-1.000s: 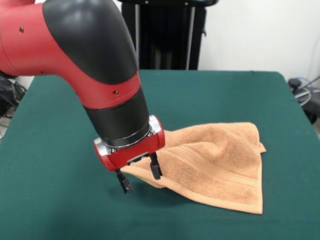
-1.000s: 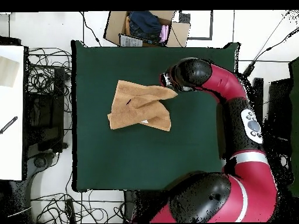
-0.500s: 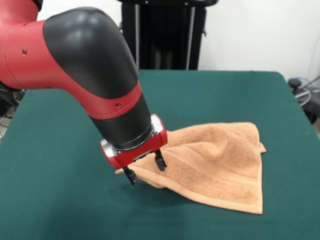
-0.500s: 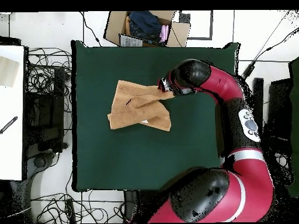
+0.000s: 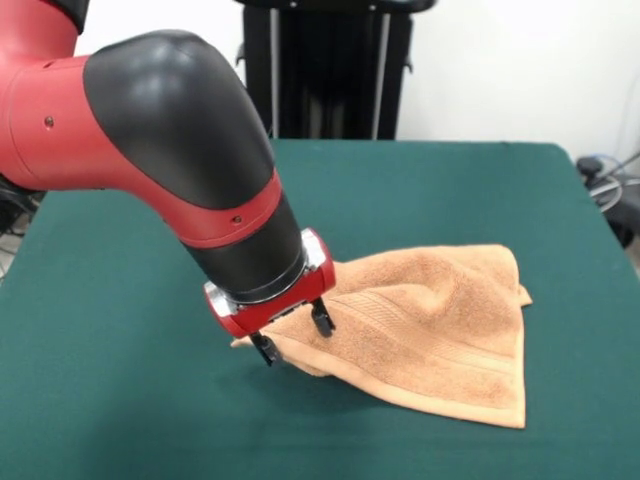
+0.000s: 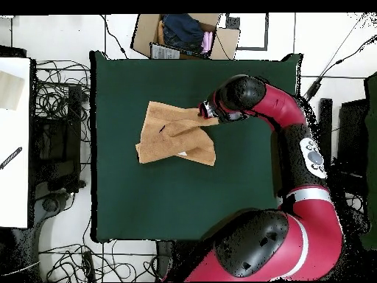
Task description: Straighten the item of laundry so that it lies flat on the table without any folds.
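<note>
Orange-tan terry towel [image 5: 425, 325] lies folded on green felt table [image 5: 120, 420]; spread-fingered gripper [image 5: 293, 333] straddles its left corner, poised to pinch.

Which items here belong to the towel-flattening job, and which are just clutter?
Job:
orange towel, folded over itself
green table
tool, open astride the towel's corner

Lying about:
cardboard box of cloth beyond the table
floor cables
white side table

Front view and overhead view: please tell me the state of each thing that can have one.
Orange-tan terry towel: folded over itself, not flat, one corner at the gripper.
Red and black gripper: open, fingers astride the towel's corner.
Brown cardboard box: open, clothes inside.
</note>
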Available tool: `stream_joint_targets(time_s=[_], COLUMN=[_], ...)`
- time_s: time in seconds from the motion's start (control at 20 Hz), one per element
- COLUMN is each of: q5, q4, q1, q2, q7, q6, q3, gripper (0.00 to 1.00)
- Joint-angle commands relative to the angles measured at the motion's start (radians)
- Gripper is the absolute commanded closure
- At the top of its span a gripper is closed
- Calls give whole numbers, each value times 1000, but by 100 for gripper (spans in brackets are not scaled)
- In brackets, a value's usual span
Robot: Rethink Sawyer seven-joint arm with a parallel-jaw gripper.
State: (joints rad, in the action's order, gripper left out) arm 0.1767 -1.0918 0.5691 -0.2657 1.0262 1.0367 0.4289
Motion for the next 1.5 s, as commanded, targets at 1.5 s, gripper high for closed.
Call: stream_joint_targets(time_s=[1.5], q5=[8], q4=[-25], q1=[15], q2=[-14], q7=[-95], q6=[-6], q3=[88], gripper=[0])
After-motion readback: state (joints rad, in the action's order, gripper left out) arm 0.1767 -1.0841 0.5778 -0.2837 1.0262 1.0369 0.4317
